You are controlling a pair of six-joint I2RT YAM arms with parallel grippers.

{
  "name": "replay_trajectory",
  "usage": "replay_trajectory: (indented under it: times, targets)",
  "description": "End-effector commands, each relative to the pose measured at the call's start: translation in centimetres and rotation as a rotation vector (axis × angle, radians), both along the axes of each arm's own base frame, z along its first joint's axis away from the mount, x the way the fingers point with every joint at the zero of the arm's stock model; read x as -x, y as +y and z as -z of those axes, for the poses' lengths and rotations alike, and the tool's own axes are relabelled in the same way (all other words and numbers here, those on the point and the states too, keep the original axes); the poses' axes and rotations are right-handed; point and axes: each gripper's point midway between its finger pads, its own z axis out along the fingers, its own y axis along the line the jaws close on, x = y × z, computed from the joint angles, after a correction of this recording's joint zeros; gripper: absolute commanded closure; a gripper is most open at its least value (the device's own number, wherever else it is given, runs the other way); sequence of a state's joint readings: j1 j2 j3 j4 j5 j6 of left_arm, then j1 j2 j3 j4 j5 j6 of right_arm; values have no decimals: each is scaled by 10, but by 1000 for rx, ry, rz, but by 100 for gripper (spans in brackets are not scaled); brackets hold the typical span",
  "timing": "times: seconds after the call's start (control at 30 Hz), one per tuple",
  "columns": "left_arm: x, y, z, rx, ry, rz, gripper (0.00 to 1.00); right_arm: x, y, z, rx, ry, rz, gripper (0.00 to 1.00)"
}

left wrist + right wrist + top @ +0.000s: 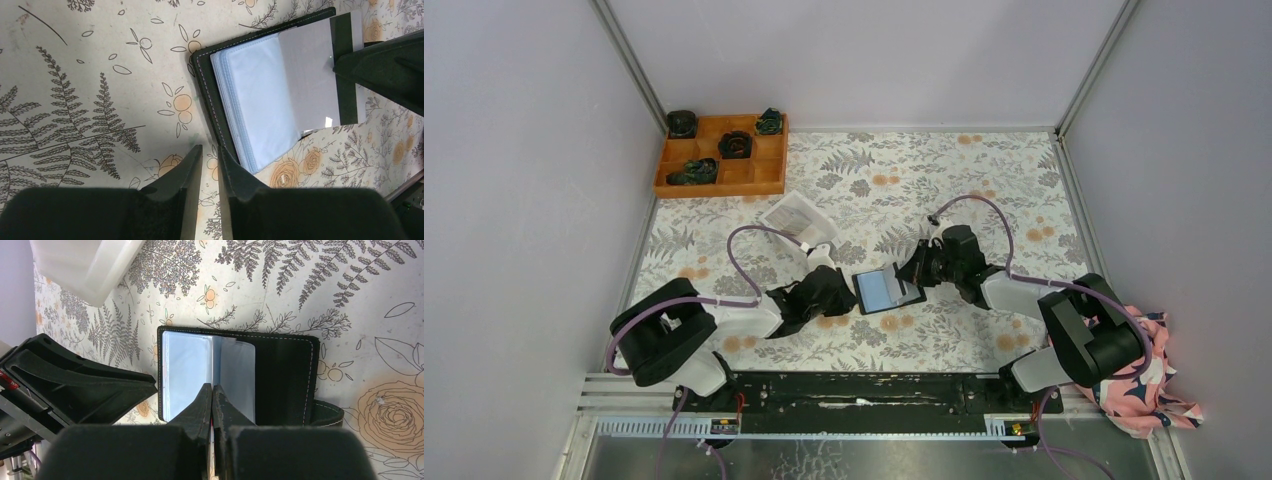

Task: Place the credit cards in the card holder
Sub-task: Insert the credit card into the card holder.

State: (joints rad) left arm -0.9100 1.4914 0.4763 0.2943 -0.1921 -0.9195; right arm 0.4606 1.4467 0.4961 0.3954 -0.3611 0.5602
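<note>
One whitish-grey rectangular plastic credit card [312, 75] with a dark stripe along one edge is at the small black folding card holder [282, 380], which lies open on the floral-patterned table [984, 190] showing its stack of clear, pale bluish sleeves. The right gripper [212, 390] has its fingers pressed together on the card's outer edge. It holds the card tilted steeply up from the holder, with the striped edge raised above the cover.

The left gripper [210, 152] sits at the holder's opposite, left edge. Its fingers are only a little apart with nothing between them, and their tips are just beside the cover's corner.

By my reading, the task is early or midway. This card is being fed toward a sleeve but is not seated, and whether any sleeve already holds a card cannot be told. A white rectangular plastic tray [799, 216] lies beyond the holder, on the far-left side. Its contents are too small to make out, so how many cards are left is unclear.
</note>
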Motion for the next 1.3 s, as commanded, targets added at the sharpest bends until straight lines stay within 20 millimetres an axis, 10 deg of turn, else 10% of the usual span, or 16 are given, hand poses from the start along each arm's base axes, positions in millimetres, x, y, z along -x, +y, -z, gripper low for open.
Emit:
replay_trajectory:
  times: [0.0, 1.27]
  targets:
    - [13, 17, 25, -108, 47, 21, 75, -5, 4, -8, -38, -38, -4, 100]
    - [20, 18, 39, -123, 75, 34, 77, 17, -3, 31, -55, 55, 21, 100]
